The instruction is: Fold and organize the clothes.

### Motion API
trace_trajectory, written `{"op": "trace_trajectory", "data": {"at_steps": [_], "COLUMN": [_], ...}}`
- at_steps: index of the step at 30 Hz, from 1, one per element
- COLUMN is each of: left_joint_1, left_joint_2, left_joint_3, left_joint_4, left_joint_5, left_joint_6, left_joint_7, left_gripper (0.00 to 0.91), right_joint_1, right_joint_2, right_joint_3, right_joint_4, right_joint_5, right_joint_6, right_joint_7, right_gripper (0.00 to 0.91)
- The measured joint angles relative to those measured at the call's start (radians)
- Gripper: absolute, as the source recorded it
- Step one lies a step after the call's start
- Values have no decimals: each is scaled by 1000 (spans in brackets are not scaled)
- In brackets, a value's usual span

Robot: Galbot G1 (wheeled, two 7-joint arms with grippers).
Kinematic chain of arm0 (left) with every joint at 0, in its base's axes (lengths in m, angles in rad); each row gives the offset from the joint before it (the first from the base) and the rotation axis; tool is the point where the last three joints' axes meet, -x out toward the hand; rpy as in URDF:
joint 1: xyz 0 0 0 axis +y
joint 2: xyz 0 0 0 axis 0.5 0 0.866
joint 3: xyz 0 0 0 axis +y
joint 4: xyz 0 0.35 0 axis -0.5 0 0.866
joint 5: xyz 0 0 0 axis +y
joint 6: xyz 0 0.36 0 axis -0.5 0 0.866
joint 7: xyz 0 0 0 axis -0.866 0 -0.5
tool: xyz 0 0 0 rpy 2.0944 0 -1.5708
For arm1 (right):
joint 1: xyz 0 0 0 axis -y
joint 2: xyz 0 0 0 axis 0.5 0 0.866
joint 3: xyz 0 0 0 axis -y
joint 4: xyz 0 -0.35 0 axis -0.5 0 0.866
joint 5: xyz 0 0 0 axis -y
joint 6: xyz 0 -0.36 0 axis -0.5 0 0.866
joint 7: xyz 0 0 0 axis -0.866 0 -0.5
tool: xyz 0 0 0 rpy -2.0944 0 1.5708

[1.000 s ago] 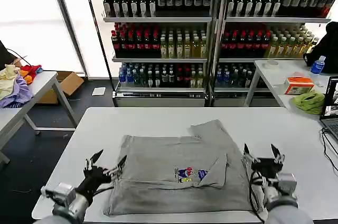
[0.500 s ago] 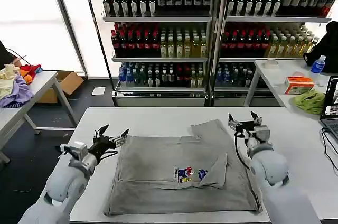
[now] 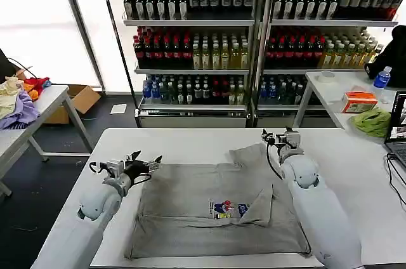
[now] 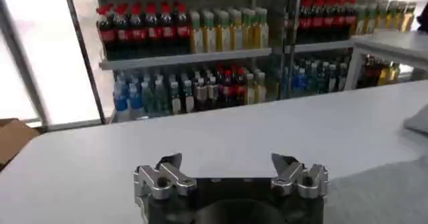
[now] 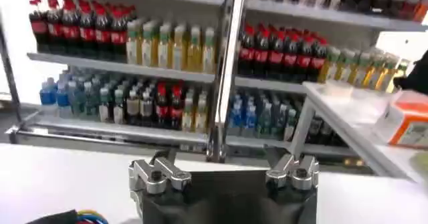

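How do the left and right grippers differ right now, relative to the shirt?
The left gripper hovers at the grey shirt's far left corner; the right gripper sits farther back, by the folded-over sleeve at the far right. The left points inward across the table; the right points away. Both are open and empty.

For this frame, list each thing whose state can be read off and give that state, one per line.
Grey shirt: lying on the white table, partly folded, one sleeve turned in over the chest print.
Left gripper: open, empty, at the shirt's far left corner.
Right gripper: open, empty, above the shirt's far right corner.
Green cloth: crumpled on the side table.
Laptop: open.
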Motion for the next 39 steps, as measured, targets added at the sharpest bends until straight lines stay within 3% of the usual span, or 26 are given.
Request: {"op": "trace_trajectory", "data": {"at_steps": [26, 29, 30, 31, 32, 33, 34, 36, 39], "left_joint_1": [-15, -16, -16, -16, -16, -16, -16, -15, -12], "left_joint_2": [6, 4, 3, 3, 3, 3, 3, 5, 7], "left_joint_3": [17, 17, 19, 20, 21, 22, 24, 26, 28], "left_joint_4": [67, 72, 72, 72, 72, 72, 71, 69, 68], "left_joint_5": [-6, -9, -9, -10, -10, -10, -11, -13, -13], "left_joint_6": [23, 24, 25, 25, 26, 28, 30, 32, 32], "left_joint_7": [1, 1, 1, 1, 0, 0, 0, 1, 1], "left_gripper": [907, 705, 453, 242, 141, 71, 50, 10, 10], "right_joint_1": [23, 18, 16, 15, 13, 10, 7, 1, -12], "right_joint_2": [88, 91, 92, 94, 96, 97, 99, 101, 103], "right_joint_3": [-14, -12, -10, -9, -8, -5, -3, -1, 3], "right_joint_4": [-132, -140, -141, -141, -141, -141, -141, -137, -129], "right_joint_5": [-24, -24, -23, -23, -23, -22, -22, -21, -20], "right_joint_6": [6, 7, 8, 8, 8, 8, 9, 9, 10], "right_joint_7": [-3, -3, -3, -3, -3, -2, -2, -2, -1], "right_gripper": [907, 907, 907, 806, 685, 534, 443, 40, 0]}}
